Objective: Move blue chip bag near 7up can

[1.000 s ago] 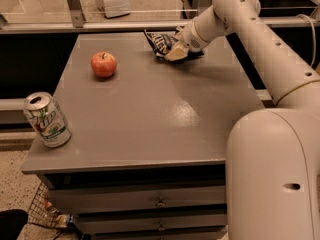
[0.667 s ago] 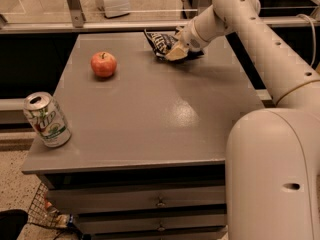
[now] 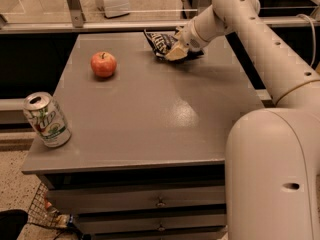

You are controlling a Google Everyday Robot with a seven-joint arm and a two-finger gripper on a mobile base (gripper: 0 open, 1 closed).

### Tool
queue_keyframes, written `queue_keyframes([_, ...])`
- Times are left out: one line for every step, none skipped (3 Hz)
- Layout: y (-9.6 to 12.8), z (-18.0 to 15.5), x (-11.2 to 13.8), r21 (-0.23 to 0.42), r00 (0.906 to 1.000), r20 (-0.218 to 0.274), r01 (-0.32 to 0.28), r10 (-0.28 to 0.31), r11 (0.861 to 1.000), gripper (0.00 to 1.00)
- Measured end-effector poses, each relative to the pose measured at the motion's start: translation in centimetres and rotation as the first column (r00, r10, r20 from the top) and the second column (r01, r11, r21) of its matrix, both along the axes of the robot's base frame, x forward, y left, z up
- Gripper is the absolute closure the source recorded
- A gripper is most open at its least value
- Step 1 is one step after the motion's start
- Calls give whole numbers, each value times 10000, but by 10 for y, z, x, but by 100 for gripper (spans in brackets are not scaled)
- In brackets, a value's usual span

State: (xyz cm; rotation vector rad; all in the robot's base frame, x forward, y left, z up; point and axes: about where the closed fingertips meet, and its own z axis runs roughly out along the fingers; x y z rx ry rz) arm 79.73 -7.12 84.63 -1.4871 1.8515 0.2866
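Observation:
The blue chip bag [image 3: 158,42], dark and crumpled with white lettering, lies at the far edge of the grey table [image 3: 150,114], right of centre. My gripper [image 3: 175,52] reaches in from the right and sits down on the bag's right side, covering part of it. The 7up can [image 3: 46,120], silver-white with a green band, stands upright at the table's front left corner, far from the bag and the gripper.
A red apple [image 3: 103,64] sits on the table's far left part, between can and bag. A glass barrier with a metal rail [image 3: 100,26] runs behind the table. My white arm and base [image 3: 270,154] fill the right side. Drawers are below the tabletop.

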Motion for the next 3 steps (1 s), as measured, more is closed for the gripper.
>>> queue_keyframes([0, 0, 0, -1, 10000, -2, -3, 3, 10000, 100])
queue_keyframes([3, 1, 1, -30, 10000, 6, -14, 14, 10000, 100])
queue_keyframes([12, 26, -4, -399, 9991, 416, -31, 48, 9992, 100])
